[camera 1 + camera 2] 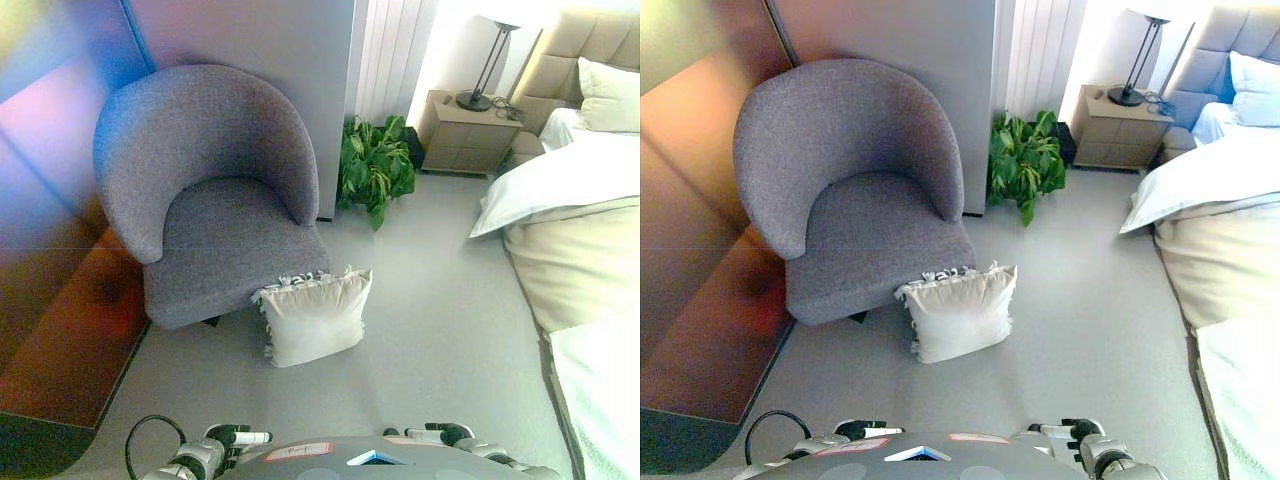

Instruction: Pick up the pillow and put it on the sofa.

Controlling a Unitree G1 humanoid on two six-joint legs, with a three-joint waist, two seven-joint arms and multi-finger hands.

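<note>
A plump, fringed cream pillow (314,316) leans upright against the rounded grey fabric sofa (210,190); both hands' fingers are fully open.

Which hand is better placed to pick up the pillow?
Neither clearly: the pillow stands on the floor against the sofa, roughly midway between the left hand and right hand.
</note>
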